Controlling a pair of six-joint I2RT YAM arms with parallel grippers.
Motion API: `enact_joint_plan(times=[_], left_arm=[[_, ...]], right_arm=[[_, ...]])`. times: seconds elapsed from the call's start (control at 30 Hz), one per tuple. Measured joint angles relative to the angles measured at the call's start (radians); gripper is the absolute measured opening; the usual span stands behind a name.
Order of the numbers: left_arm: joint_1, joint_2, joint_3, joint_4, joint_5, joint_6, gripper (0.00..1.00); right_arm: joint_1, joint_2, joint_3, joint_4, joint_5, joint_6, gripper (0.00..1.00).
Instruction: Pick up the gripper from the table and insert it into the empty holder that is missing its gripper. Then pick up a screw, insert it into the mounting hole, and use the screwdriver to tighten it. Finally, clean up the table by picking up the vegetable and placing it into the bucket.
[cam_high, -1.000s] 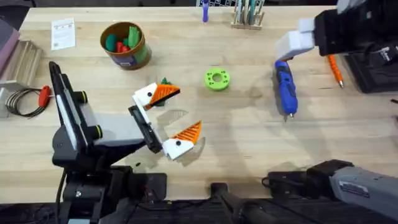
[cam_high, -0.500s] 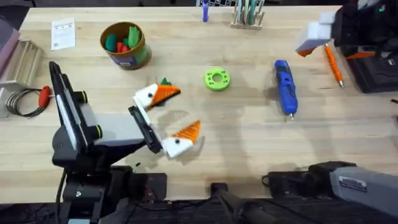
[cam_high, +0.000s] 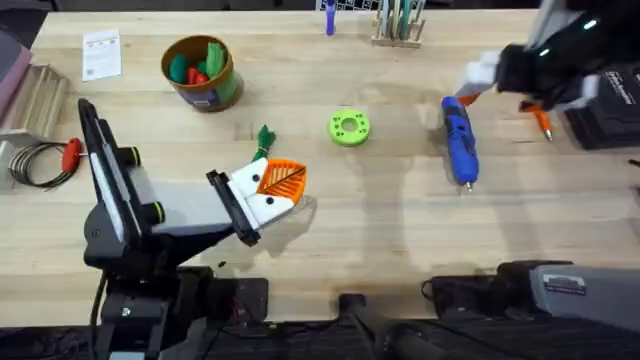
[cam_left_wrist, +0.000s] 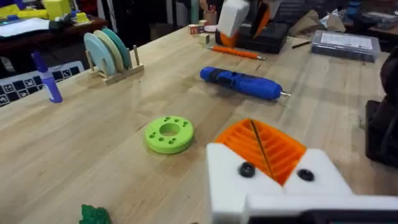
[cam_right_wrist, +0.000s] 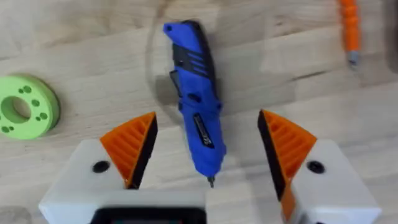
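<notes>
Overhead first: left gripper (cam_high: 272, 186), white fingers with orange ribbed pads, sits pressed together near the middle of the light wooden table (cam_high: 380, 230). Just beyond it lies the small dark green leafy toy vegetable (cam_high: 265, 136). Farther left and far stands the round tan-gold bucket (cam_high: 203, 72) with a green band, toy pieces inside. Right of the vegetable lies a lime-green round disc (cam_high: 348, 127); further right lies the thick blue cylindrical screwdriver (cam_high: 459, 140), the right gripper (cam_high: 487, 78) blurred over its far end.

Left wrist view: the closed orange pads (cam_left_wrist: 264, 146) meet in one wedge, with the disc (cam_left_wrist: 169, 134) and screwdriver on the table beyond and the vegetable at the near left edge.

Right wrist view: the right gripper (cam_right_wrist: 208, 149) is spread wide, its orange pads either side of the screwdriver (cam_right_wrist: 198, 112) lying below, not touching it; the disc (cam_right_wrist: 26, 106) lies beside.
</notes>
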Motion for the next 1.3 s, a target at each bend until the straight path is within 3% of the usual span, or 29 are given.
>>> enact_joint_plan(times=[0.2, 0.47, 1.07, 1.13, 1.2, 1.3], left_arm=[[0.000, 0.000, 0.000, 0.000, 0.000, 0.000, 0.005], [0.000, 0.000, 0.000, 0.000, 0.000, 0.000, 0.005], [0.000, 0.000, 0.000, 0.000, 0.000, 0.000, 0.005], [0.000, 0.000, 0.000, 0.000, 0.000, 0.000, 0.005], [0.000, 0.000, 0.000, 0.000, 0.000, 0.000, 0.005], [0.000, 0.000, 0.000, 0.000, 0.000, 0.000, 0.005]], right_arm=[[0.000, 0.096, -0.053, 0.123, -0.065, -0.131, 0.992], [-0.012, 0.213, -0.053, 0.162, -0.083, -0.263, 0.993], [-0.049, 0.355, -0.054, 0.192, -0.091, -0.311, 0.982], [-0.050, 0.355, -0.054, 0.192, -0.091, -0.313, 0.931], [-0.051, 0.355, -0.054, 0.194, -0.091, -0.315, 0.723], [-0.051, 0.355, -0.054, 0.197, -0.088, -0.316, 0.292]])
